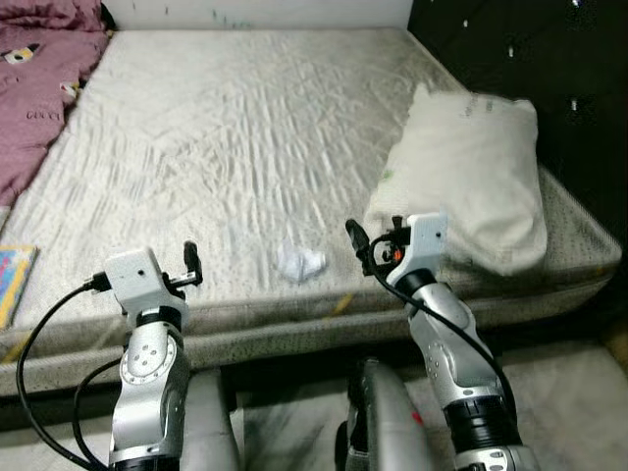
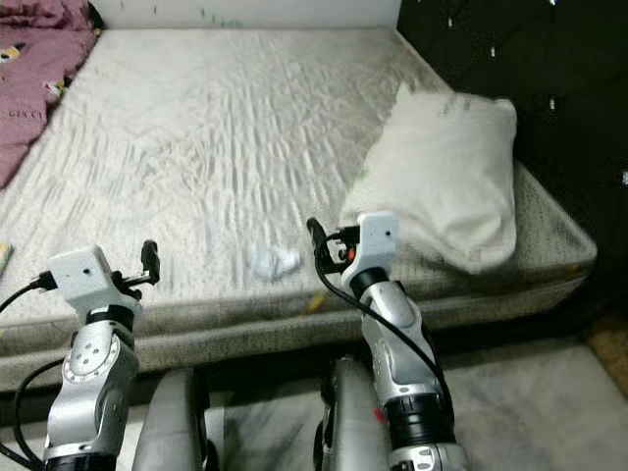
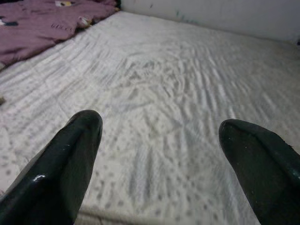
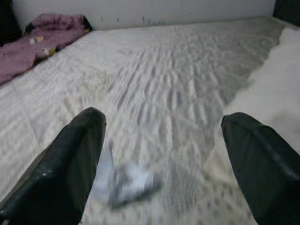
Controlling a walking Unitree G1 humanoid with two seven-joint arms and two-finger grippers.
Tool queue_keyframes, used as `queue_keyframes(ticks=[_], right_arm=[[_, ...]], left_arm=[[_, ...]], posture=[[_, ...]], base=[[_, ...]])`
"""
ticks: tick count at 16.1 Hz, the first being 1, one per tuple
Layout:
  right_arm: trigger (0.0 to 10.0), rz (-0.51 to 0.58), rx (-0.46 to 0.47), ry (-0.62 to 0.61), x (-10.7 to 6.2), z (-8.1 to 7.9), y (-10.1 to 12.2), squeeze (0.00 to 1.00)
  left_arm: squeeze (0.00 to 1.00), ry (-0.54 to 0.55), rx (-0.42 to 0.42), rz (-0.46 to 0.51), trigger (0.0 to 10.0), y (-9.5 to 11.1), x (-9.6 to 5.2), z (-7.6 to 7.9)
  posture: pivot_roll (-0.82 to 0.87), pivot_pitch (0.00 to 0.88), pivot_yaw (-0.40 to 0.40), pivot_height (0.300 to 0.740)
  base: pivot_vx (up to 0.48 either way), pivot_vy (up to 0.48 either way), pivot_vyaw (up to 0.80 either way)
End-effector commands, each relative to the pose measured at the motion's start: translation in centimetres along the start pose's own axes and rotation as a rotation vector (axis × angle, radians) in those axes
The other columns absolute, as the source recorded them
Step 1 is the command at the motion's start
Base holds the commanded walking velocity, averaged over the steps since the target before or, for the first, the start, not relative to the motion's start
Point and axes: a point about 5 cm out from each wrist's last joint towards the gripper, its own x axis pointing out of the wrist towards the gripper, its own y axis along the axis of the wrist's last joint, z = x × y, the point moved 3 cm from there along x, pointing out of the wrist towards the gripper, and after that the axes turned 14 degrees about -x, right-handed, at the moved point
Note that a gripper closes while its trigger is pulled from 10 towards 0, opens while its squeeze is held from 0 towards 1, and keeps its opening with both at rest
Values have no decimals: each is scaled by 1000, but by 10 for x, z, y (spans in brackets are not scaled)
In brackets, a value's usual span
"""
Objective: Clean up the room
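Small crumpled white wad of paper or tissue (image 1: 300, 263), lying near the front edge of the pale quilted bare mattress (image 1: 245, 128), loose and touching nothing else. Just beside it toward the robot's right, the right tool (image 1: 361, 247), hovering over the mattress edge, fingers (image 4: 75, 164) spread wide and holding nothing; wad seen blurred between and just ahead of them in the right wrist view. Further right, plump white pillow (image 1: 471, 172), resting against the mattress's right side by the dark tufted headboard (image 1: 530, 59). Left tool (image 1: 192, 263) well apart on the other side, also splayed open and empty, aimed across bare quilting. Crumpled mauve blanket (image 1: 39, 88) heaped at the far left corner; colourful book edge (image 1: 14, 280) at the near left.

Likely risks: wad light and soft, so easily pushed off the edge or nudged away by one finger closing first; fingers snagging the wrinkled quilt instead of the paper; right arm brushing the pillow if swung outward.
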Motion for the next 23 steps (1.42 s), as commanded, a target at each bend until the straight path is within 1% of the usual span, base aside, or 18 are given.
queue_keyframes(ticks=[1,3,4,5,6,8,10,14,15,17,18,20,23], right_arm=[[10000,-17,-18,23,2,0,-3,0],[10000,-24,-26,30,7,1,-4,0],[10000,-19,-53,35,11,2,-2,0],[10000,-10,-61,38,14,3,1,0],[10000,-3,-72,44,16,2,3,0],[10000,-3,-58,49,19,-1,4,0],[10000,-6,-52,67,21,-5,2,0],[10000,0,-40,73,23,-5,2,0],[10000,11,-55,83,22,-6,3,0],[10000,18,-65,91,22,-8,4,0],[10000,20,-72,94,22,-8,4,0],[10000,20,-57,82,22,-6,3,0],[10000,19,-60,81,23,-4,2,0]], left_arm=[[0,-20,18,3,10000,2,-1,7],[0,-16,25,12,10000,4,-1,6],[0,0,31,13,10000,6,-2,3],[0,17,42,17,10000,7,-2,0],[0,28,58,27,10000,8,-1,-2],[0,35,52,30,10000,10,0,-3],[0,33,45,29,10000,11,-2,-3],[0,14,19,21,10000,10,-5,-3],[0,-4,19,26,10000,11,-4,0],[0,-18,20,26,10000,11,-4,2],[0,-23,21,24,10000,11,-4,3],[0,-28,19,18,10000,11,-4,5],[0,-37,11,10,10000,9,-3,6]], posture=[[-19,89,-28,530],[-10,90,-31,530],[-8,89,-32,530],[-5,86,-34,530],[-2,85,-35,530],[3,83,-41,530],[9,95,-47,530],[8,99,-48,530],[8,99,-48,530],[8,99,-48,530],[4,101,-46,530],[2,106,-45,530],[-1,107,-47,530]], base=[[0,0,0],[0,0,0],[0,0,0],[0,0,0],[0,0,763],[0,0,634],[0,0,0],[0,0,0],[0,0,0],[262,0,0],[289,0,800],[289,0,0],[320,0,0]])
